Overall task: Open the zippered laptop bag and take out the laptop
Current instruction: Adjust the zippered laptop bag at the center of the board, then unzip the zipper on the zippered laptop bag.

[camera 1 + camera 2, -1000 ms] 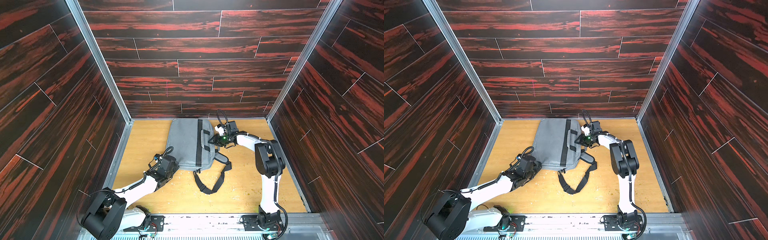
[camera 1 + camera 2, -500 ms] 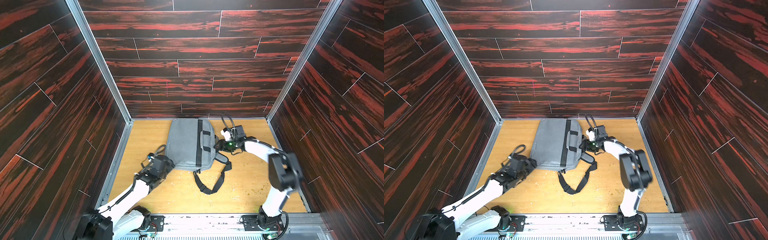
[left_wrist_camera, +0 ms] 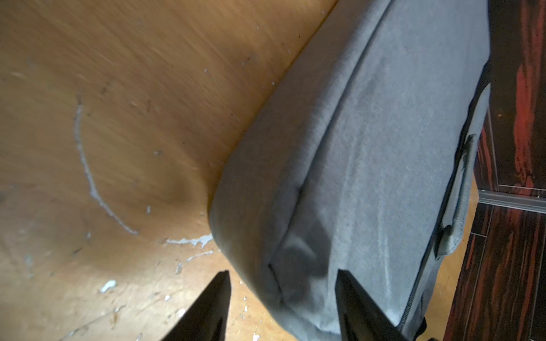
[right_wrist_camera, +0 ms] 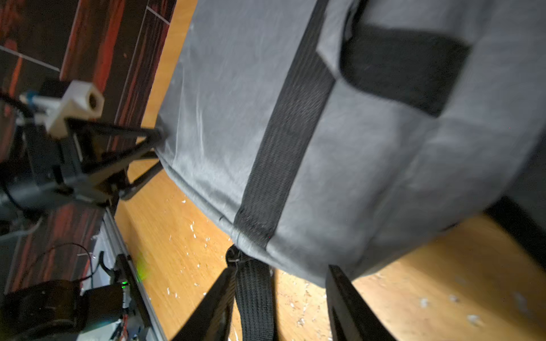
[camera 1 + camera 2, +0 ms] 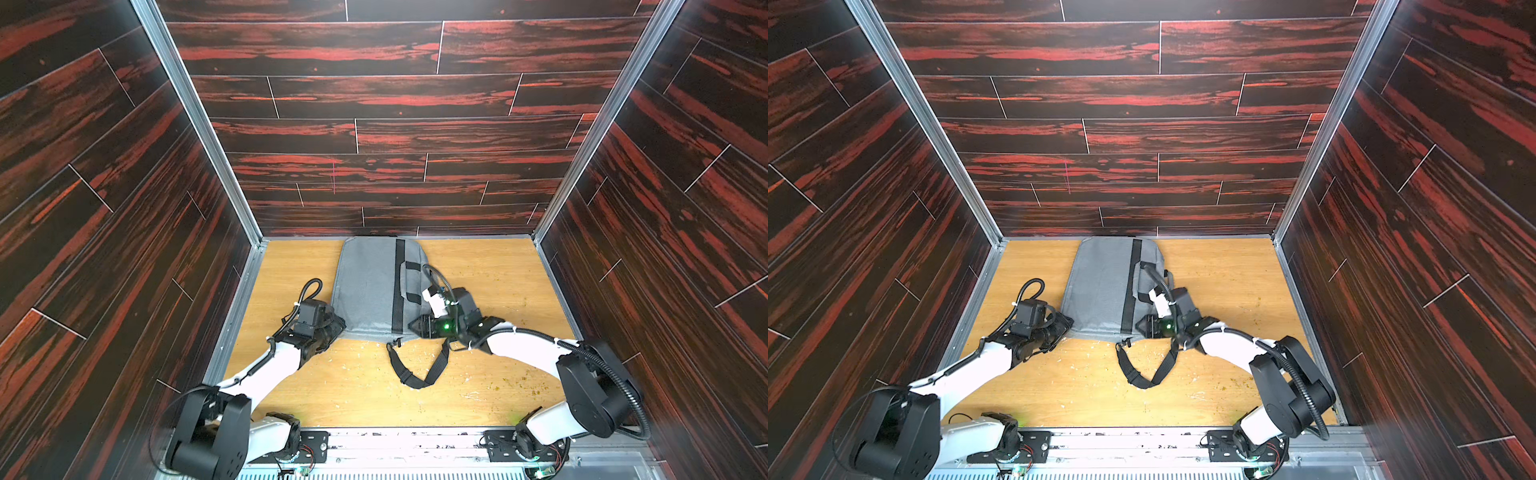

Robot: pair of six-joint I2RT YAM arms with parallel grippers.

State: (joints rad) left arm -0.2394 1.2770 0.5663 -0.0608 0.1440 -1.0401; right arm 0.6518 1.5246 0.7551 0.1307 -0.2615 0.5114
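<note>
Jaws on both your arms stood part-way apart, and neither was clamped on anything. The zippered laptop bag (image 5: 365,291) lay flat on the wooden table (image 5: 498,282), low in the centre of both top views. Its far end was up against the back wall (image 5: 374,187), and its black webbing stripe (image 5: 399,286) ran up the frame.

Your left gripper (image 5: 338,326) sat at the bag's near corner, on the left side of the frame. Your right gripper (image 5: 413,326) sat at the near edge just right of the stripe, so the two faced each other across that edge.

In the left wrist view the bag's rounded corner lay between the fingers (image 3: 212,304). The one at the lower middle of that frame stood over bare table, with a sliver of wood showing between it and the fabric. The other overlapped the grey top panel; whether it touched the cloth, you could not tell.

In the right wrist view the black shoulder strap (image 4: 254,295) came off the bag's edge and passed between the fingers. It ran close against the one at lower centre, and the bag's edge lay just beside the other. That strap lay in a loop on the table, below the bag in both top views.
</note>
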